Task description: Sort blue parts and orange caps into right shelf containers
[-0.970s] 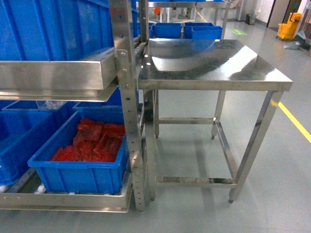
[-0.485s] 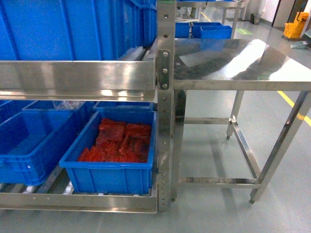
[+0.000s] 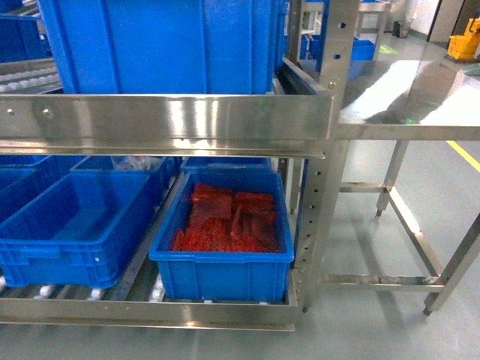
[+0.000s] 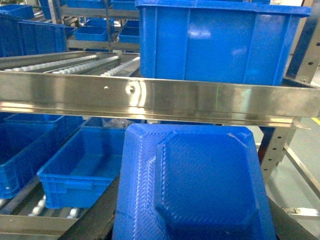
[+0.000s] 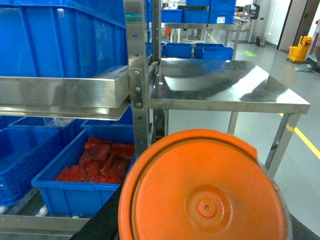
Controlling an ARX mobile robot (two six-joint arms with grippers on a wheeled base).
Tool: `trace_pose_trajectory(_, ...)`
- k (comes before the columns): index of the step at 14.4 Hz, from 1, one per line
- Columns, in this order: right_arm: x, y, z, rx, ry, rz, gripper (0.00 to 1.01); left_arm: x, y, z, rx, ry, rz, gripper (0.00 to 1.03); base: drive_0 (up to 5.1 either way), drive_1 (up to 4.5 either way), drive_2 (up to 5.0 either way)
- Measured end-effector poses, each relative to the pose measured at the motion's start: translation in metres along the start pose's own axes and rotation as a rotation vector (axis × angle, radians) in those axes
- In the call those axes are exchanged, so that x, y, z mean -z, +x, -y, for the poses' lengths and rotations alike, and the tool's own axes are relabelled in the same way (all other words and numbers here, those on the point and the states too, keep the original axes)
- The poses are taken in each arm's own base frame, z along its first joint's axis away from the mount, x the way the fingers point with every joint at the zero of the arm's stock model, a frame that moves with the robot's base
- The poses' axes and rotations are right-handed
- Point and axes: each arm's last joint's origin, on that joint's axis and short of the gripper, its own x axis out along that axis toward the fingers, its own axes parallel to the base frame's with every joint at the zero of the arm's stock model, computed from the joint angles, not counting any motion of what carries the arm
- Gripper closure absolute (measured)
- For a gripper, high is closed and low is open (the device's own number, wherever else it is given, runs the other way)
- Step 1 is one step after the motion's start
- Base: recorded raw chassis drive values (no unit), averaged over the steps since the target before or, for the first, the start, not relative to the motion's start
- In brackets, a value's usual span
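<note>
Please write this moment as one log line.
left end effector: carries blue part | right end effector: carries orange cap | base: faces shelf | lower crate: red items

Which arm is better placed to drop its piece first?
Probably left. Its blue part faces the empty lower crate ahead to the left. The right arm's orange cap faces a crate holding red pieces, left of centre beside the steel table.

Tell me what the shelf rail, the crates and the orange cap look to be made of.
Shelf rail: likely stainless steel, brushed and shiny; it shows bright streaked reflections. Crates: moulded blue plastic, slightly glossy, with thick rims and ribbed walls. Orange cap: smooth moulded plastic, judging by its even colour, concentric rings and small central nub.
</note>
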Motion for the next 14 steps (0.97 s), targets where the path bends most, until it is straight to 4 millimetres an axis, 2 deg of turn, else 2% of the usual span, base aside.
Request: trace_pose_trajectory(14,-0.0001,0.0,0.0,0.0,0.0,0.001,0.56,0.0001,0.0,0.0,-0.001,0.0,-0.001,0.6,-5.1,2.39,2.4)
